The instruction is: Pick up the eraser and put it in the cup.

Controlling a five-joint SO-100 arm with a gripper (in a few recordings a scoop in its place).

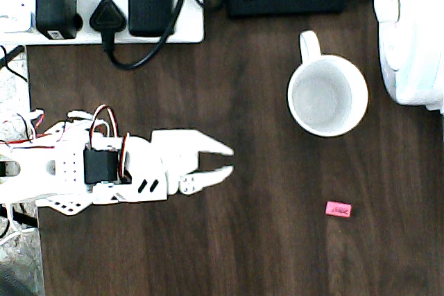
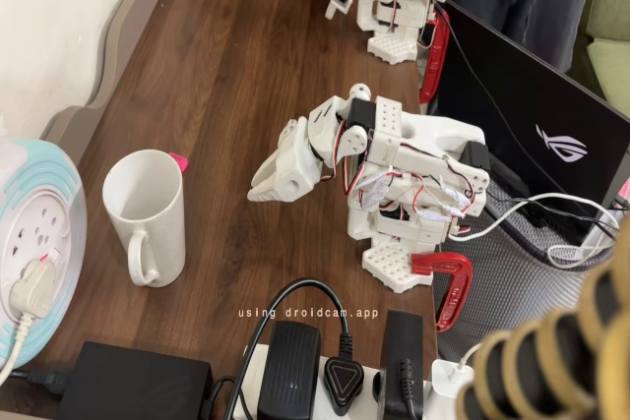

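In the overhead view the white gripper (image 1: 231, 159) hangs over the dark wooden bench (image 1: 243, 240) with its two tips slightly spread and nothing between them. The pink eraser (image 1: 338, 208) lies flat on the bench, well apart from the gripper and below the cup (image 1: 327, 96). In the fixed view the eraser (image 2: 178, 159) peeks out just behind the cup (image 2: 146, 213)

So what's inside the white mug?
Nothing: in the overhead view the mug shows a bare white bottom. The pink eraser lies on the table outside it. In the fixed view, the wall hides the inside.
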